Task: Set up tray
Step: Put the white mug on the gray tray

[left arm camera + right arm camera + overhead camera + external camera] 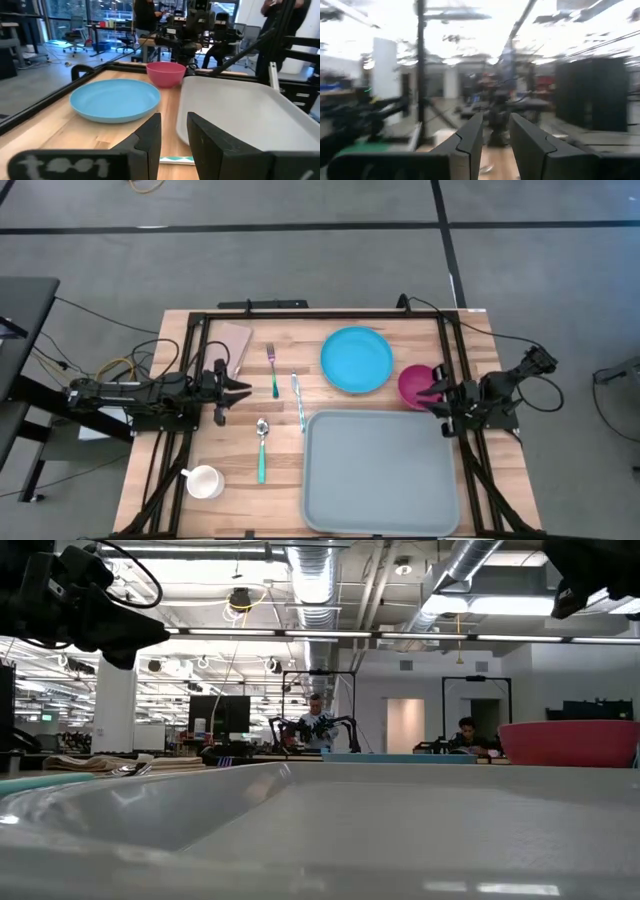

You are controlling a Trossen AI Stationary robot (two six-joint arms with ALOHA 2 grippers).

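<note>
The light-grey tray lies flat at the table's near side, right of centre, and fills the low view as a pale rim. A round blue plate and a pink bowl rest on the wood beyond it. A fork, a knife and a spoon, all with teal handles, lie left of the tray. My left gripper hovers open beside the fork. My right gripper hovers open at the bowl's near right side, and its wrist view faces the room.
A white mug stands near the table's near left corner. A tan napkin lies by the far left. A black frame borders the tabletop. In the left wrist view the plate, bowl and tray lie ahead.
</note>
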